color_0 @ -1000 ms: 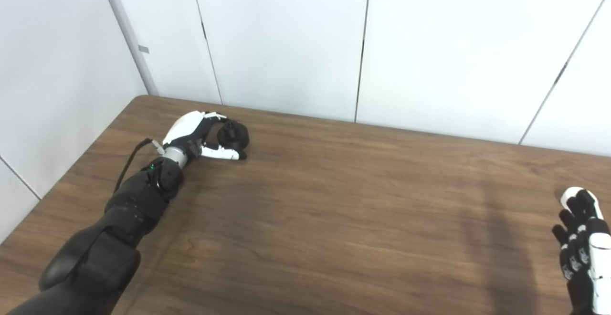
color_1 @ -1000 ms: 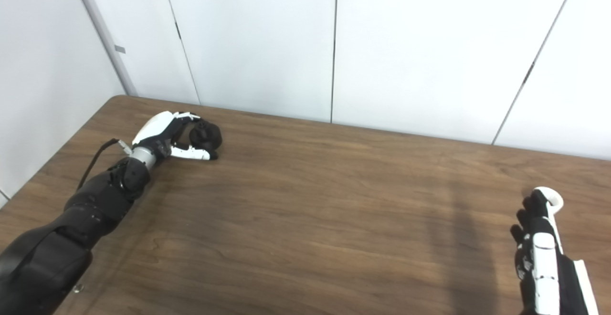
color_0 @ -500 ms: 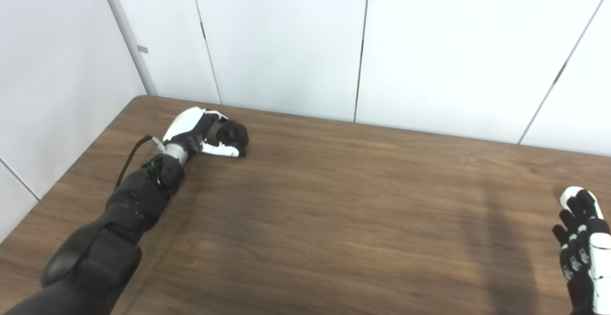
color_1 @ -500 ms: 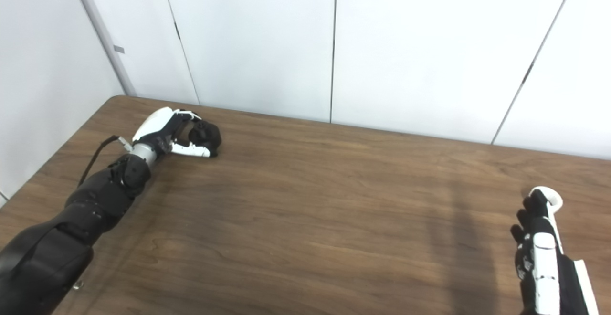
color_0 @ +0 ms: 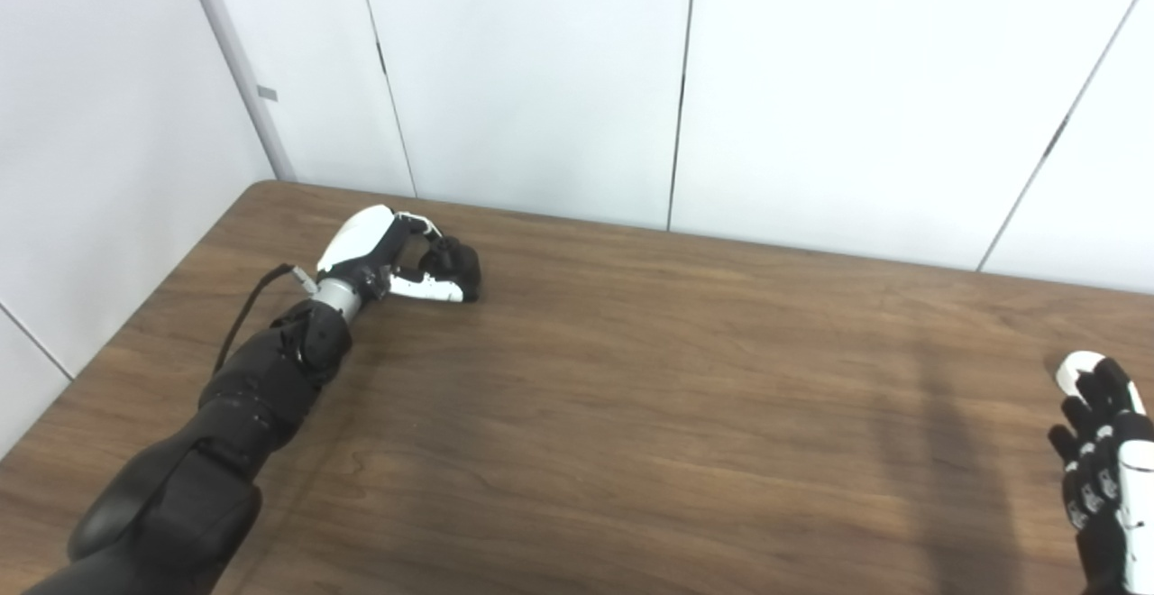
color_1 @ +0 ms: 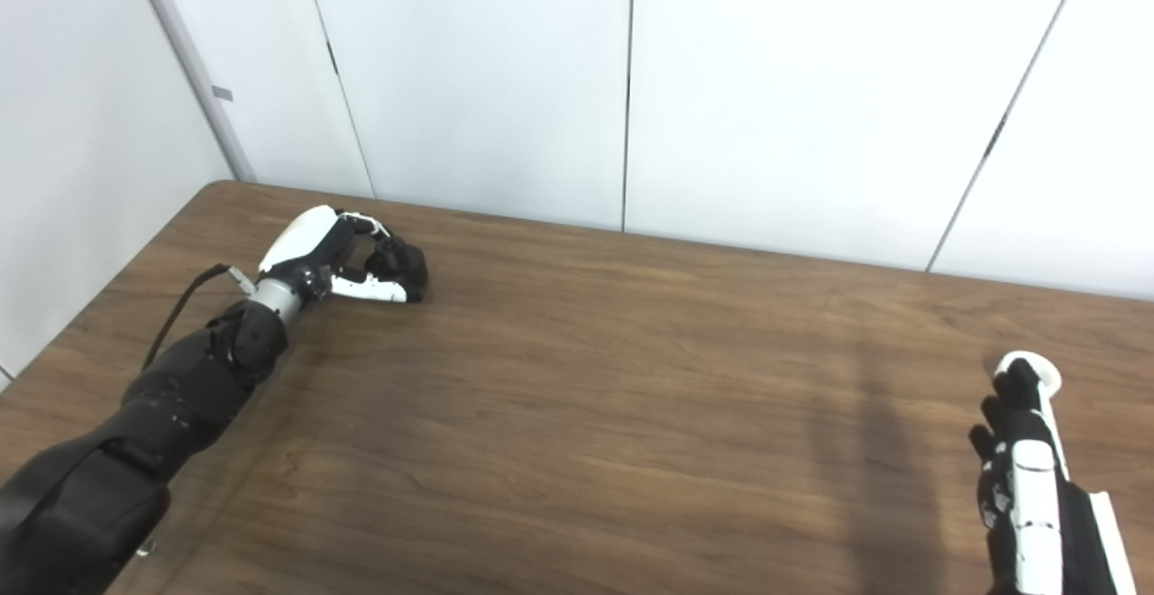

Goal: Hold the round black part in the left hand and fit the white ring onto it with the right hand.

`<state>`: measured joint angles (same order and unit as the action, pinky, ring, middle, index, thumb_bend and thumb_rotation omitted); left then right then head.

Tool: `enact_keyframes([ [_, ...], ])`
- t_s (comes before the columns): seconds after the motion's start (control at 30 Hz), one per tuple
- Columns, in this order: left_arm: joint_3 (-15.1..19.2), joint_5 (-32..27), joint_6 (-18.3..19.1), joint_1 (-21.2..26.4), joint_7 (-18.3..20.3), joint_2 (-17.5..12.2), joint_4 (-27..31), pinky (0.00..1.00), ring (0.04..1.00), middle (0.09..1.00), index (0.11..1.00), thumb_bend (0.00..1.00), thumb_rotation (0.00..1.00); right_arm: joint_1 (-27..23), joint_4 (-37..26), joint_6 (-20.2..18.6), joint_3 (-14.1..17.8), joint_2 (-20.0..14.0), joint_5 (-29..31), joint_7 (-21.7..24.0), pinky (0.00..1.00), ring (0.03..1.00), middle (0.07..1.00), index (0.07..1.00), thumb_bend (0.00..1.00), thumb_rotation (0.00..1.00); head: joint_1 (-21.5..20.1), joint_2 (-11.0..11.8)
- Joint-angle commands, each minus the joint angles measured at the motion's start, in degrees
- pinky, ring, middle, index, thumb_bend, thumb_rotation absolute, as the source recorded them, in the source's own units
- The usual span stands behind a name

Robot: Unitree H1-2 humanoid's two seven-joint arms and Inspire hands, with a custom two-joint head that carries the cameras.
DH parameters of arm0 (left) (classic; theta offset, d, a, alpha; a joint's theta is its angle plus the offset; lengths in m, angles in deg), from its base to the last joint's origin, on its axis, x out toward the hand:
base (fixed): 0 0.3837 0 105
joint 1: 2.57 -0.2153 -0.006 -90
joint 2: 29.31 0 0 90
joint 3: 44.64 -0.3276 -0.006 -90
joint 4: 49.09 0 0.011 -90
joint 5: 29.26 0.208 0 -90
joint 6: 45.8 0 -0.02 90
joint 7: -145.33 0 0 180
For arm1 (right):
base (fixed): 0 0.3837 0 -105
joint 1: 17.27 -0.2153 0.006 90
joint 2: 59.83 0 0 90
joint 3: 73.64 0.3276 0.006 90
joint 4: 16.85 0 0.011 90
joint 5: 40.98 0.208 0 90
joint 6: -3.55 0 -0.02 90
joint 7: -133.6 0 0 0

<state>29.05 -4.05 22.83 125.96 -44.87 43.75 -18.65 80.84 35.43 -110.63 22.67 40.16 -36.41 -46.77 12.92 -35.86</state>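
Black round part (color_0: pixel 455 259) sits at the far left of the table (color_0: pixel 631 397), the left hand (color_0: pixel 388 252) curled around it. White ring (color_1: pixel 1028 366) lies at the right hand (color_1: pixel 1028 478) fingertips; whether those fingers grip it cannot be told. Step in hand: securing both pieces; next, lift them and bring them together.

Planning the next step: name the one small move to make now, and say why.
Probably lift the left hand slightly. Its fingers look wrapped round the round black part, which seems to sit on the table. The white ring lies by the right hand, far off.
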Motion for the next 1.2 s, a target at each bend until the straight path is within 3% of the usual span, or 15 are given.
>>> enact_keyframes([
  [0.0, -0.09, 0.39, -2.01, 0.77, 0.78, -0.87, 1.65, 1.00, 0.910, 0.753, 0.484, 0.52, 0.05, -1.04, -1.86, 1.26, 0.01, 0.15, 0.06, -0.10, 1.00, 1.000, 0.995, 1.000, 0.12, 1.00, -0.02, -0.04],
  [0.2, 0.96, -0.95, -2.72, -0.77, 3.01, -0.90, 5.76, 1.00, 0.913, 0.762, 0.483, 0.52, 0.05, -1.37, -1.66, 1.28, -0.54, 0.16, -0.79, -0.13, 1.00, 0.995, 0.999, 1.000, 0.13, 1.00, -0.98, -0.46],
  [0.43, 0.91, 0.41, -3.08, -6.02, 6.24, -0.30, 18.71, 1.00, 0.930, 0.765, 0.482, 0.52, 0.05, -1.77, -0.93, 2.60, -1.23, 0.33, -0.99, 0.05, 1.00, 0.990, 0.988, 0.995, 0.14, 1.00, -3.12, -0.52],
  [0.67, 0.71, 0.89, -4.70, -10.78, 8.86, 2.27, 29.49, 1.00, 0.935, 0.751, 0.482, 0.52, 0.05, -1.99, 0.17, 4.36, -1.57, 0.71, -1.52, -0.07, 1.00, 0.969, 0.968, 0.980, 0.19, 1.00, -5.43, -0.46],
  [0.9, -1.58, 1.92, -5.50, -14.19, 11.82, 3.37, 38.56, 1.00, 0.932, 0.745, 0.481, 0.52, 0.05, -2.02, 1.96, 7.90, -1.90, 0.89, -1.64, 0.02, 1.00, 0.950, 0.952, 0.954, 0.24, 1.00, -9.75, -0.92],
  [1.17, -6.09, 3.89, -5.52, -16.31, 11.92, 4.78, 45.62, 1.00, 0.930, 0.739, 0.482, 0.52, 0.05, -1.94, 2.74, 11.17, -1.61, 0.73, -1.92, -0.15, 0.95, 0.903, 0.914, 0.922, 0.34, 0.92, -11.39, -0.44],
])
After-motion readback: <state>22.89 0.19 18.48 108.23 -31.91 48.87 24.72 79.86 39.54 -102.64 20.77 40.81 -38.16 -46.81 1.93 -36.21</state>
